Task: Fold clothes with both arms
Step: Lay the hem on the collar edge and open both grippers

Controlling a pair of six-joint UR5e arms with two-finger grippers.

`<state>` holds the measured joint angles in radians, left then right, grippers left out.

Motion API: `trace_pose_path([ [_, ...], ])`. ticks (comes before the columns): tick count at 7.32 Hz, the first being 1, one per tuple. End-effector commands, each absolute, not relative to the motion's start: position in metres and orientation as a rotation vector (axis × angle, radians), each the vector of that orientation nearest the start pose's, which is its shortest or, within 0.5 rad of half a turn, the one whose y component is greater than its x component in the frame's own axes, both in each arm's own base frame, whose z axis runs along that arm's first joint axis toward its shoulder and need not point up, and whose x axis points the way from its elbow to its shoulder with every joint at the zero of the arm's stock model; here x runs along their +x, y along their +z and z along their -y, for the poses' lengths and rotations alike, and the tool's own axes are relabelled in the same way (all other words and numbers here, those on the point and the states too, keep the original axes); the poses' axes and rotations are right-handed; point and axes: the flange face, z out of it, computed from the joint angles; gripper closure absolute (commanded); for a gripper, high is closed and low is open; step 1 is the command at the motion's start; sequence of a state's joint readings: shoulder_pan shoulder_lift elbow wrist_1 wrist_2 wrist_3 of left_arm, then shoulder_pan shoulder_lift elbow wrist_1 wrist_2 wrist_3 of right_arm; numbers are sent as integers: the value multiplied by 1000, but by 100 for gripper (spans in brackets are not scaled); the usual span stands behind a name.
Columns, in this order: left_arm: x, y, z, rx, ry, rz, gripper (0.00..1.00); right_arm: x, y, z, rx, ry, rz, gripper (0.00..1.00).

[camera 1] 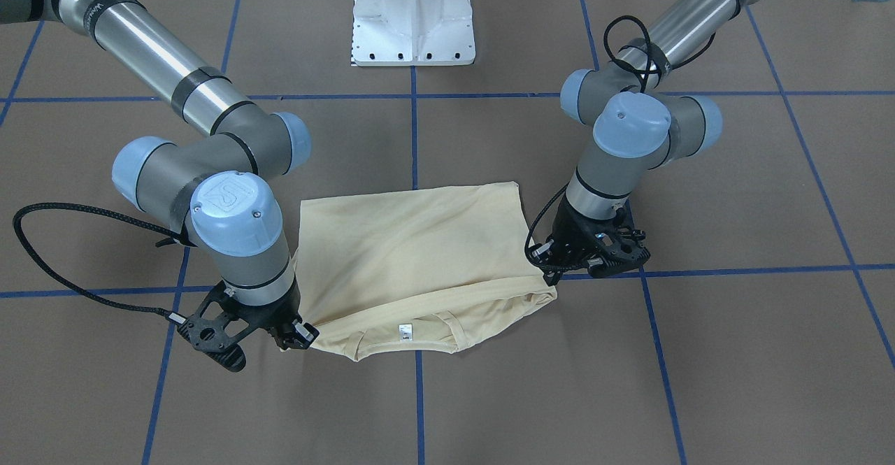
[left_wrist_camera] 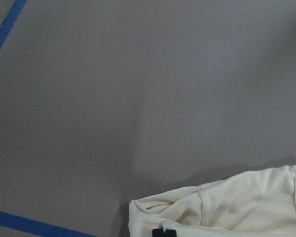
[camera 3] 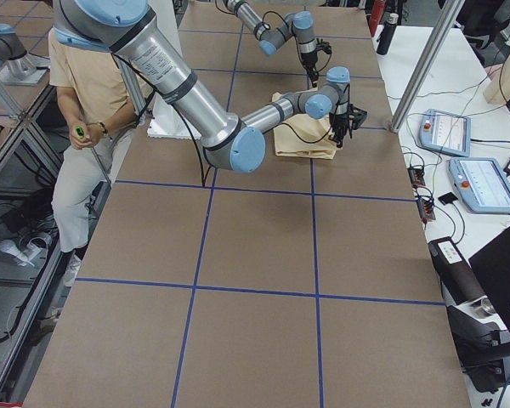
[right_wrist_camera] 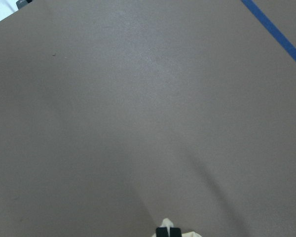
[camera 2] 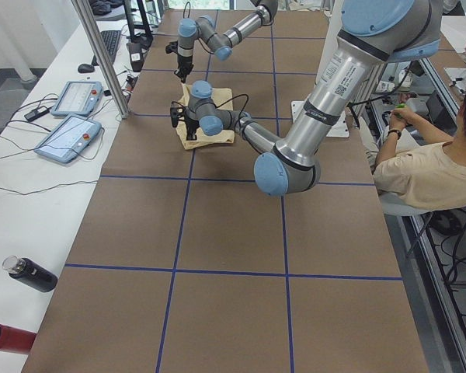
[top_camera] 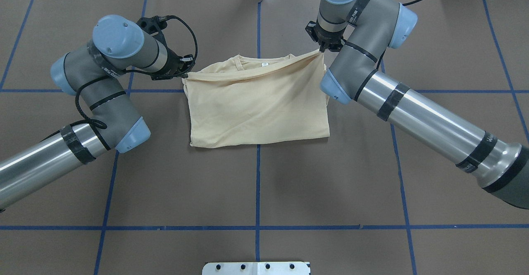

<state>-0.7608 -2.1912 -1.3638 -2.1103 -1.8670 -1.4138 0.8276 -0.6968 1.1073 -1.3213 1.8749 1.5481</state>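
The clothes are one cream-yellow shirt (top_camera: 256,105), folded into a rough rectangle on the brown table, with its neckline and white label along the edge far from the robot's base. No print shows. My left gripper (top_camera: 185,75) is shut on the shirt's far left corner, which is lifted slightly. In the front view the left gripper (camera 1: 550,276) is on the right. My right gripper (top_camera: 323,51) is shut on the far right corner, and the fabric edge hangs taut between the two grippers. In the front view the right gripper (camera 1: 303,332) pinches the shirt (camera 1: 412,248). Both wrist views show closed fingertips on cream fabric (left_wrist_camera: 227,207).
The white pedestal base (camera 1: 412,14) stands at the robot's side of the table. Blue tape lines (top_camera: 258,175) grid the brown surface. A seated person (camera 2: 427,171) is beside the table. Teach pendants (camera 3: 484,183) and bottles (camera 2: 31,273) lie on the side bench.
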Motion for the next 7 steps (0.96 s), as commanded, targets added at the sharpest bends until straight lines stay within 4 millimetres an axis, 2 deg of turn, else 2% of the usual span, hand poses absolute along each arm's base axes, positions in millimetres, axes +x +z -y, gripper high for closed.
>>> trace_pose_path([
  [1, 467, 334, 597, 211, -442, -958, 100, -489, 291, 676, 5, 666, 728, 100],
  [3, 461, 333, 602, 218, -452, -959, 91, -490, 288, 676, 6, 667, 736, 100],
  [4, 459, 333, 603, 225, -453, -971, 89, -490, 288, 677, 5, 667, 735, 96],
  [5, 456, 332, 605, 230, -456, -975, 80, -490, 290, 676, 10, 665, 744, 60],
  [6, 455, 333, 607, 231, -459, -973, 77, -491, 298, 675, 19, 659, 766, 52],
  [7, 450, 335, 611, 238, -464, -977, 67, -491, 300, 676, 20, 658, 768, 41],
])
